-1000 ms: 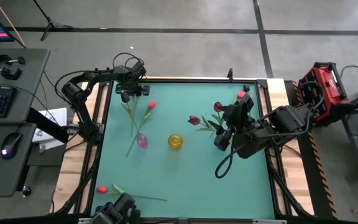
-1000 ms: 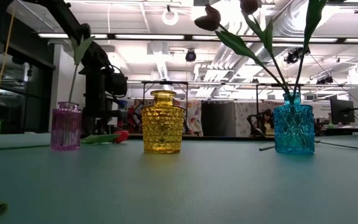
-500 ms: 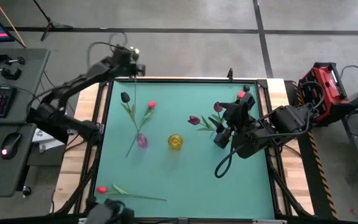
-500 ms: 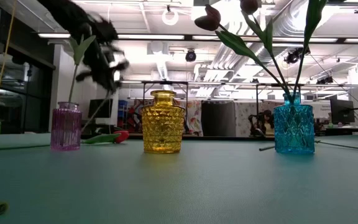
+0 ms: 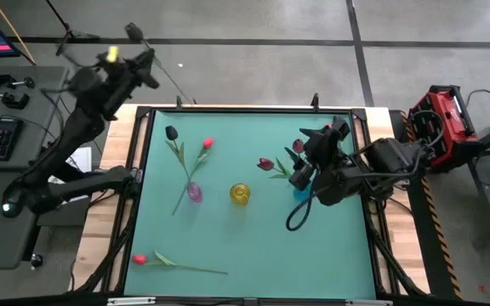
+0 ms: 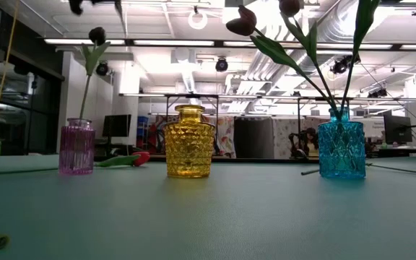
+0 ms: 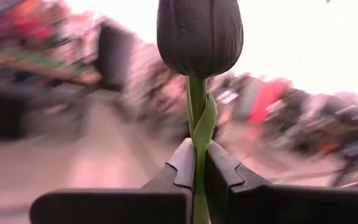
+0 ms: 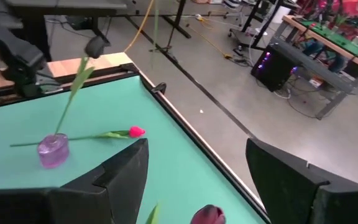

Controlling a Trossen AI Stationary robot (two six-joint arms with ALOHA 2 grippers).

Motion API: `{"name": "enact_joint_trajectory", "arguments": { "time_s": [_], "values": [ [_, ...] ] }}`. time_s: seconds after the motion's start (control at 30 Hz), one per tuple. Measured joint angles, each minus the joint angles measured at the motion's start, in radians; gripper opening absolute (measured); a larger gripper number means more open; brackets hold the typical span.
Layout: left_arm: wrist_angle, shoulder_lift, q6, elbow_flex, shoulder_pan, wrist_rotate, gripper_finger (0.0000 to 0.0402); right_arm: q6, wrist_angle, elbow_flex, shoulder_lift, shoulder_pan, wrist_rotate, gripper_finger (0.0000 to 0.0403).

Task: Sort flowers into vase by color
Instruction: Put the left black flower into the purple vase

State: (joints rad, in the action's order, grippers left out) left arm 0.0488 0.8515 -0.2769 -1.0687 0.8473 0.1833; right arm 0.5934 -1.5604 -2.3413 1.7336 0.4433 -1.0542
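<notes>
Left hand (image 7: 194, 177) swung up off surface (image 5: 253, 246), clamped on black tulip (image 7: 199, 28) stem, prob. to carry it. Right hand (image 8: 197, 180) wide by blue vase (image 6: 341, 149).

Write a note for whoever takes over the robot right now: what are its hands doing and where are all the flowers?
Left gripper: shut on a near-black tulip, raised high, off past the table's edge.
Right gripper: open, empty, over the blue vase.
Done: another dark tulip stands in the pink vase; maroon tulips are in the blue vase.
Left: place the held tulip, probably in the pink vase. One red-pink tulip lies beside the pink vase, a second red-pink tulip near the table's left edge. The yellow vase is empty.
</notes>
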Motion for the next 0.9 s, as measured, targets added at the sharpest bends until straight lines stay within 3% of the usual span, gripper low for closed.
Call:
{"name": "enact_joint_trajectory", "arguments": {
  "time_s": [0.2,0.4,0.47,0.57,0.7,0.9],
  "values": [
    [-0.131,-0.075,-0.087,0.000,-0.091,-0.202,0.0000,-0.018,0.001,0.000,0.000,-0.044,0.011,0.0259],
    [0.012,-0.117,-0.114,0.000,-0.227,-0.564,0.0000,-0.018,0.001,0.000,0.000,-0.064,0.024,0.0259],
    [0.071,-0.130,-0.111,0.000,-0.294,-0.635,0.0000,-0.018,0.001,0.000,0.000,-0.064,0.024,0.0259],
    [0.167,-0.163,-0.061,0.009,-0.399,-0.625,0.0000,-0.018,0.001,0.000,0.000,-0.070,0.017,0.0259],
    [0.207,-0.224,-0.045,0.084,-0.527,-0.461,0.0000,-0.017,0.001,0.000,0.000,-0.081,0.015,0.0259],
    [-0.019,-0.340,-0.088,0.356,-0.678,-0.256,0.0000,0.000,0.002,0.000,0.000,-0.104,0.016,0.0259]
  ]
}}
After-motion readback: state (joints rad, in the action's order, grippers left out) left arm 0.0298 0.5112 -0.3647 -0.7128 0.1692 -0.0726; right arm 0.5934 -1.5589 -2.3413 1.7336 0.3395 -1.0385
